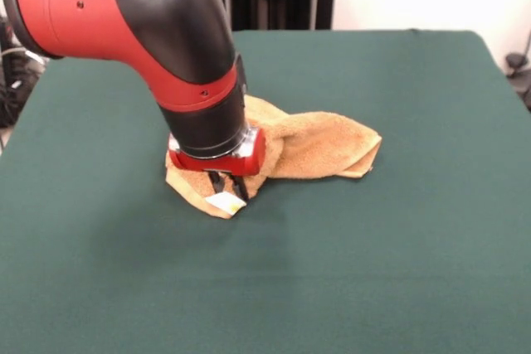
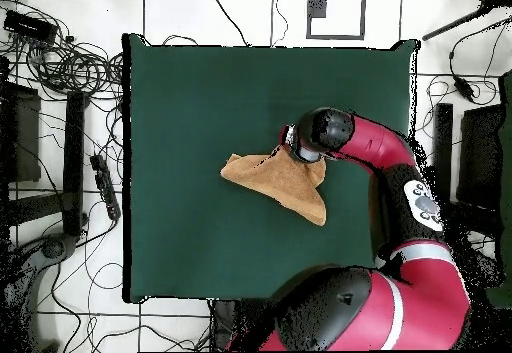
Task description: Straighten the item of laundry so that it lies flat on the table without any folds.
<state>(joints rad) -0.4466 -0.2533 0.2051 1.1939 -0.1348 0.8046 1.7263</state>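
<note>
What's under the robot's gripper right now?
Under the red and black gripper lies the near corner of the crumpled orange-tan terry-cloth towel, with its small white tag, on the dark green felt-covered table. The arm hides the towel directly beneath the wrist.

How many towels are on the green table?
1. The towel lies crumpled near the middle of the table, with the end effector down on its corner by the white tag. Part of it is hidden beneath the wrist.

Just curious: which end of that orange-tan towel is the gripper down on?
The end with the small white tag; the gripper stands there, while the orange-tan terry-cloth towel trails away untouched.
</note>
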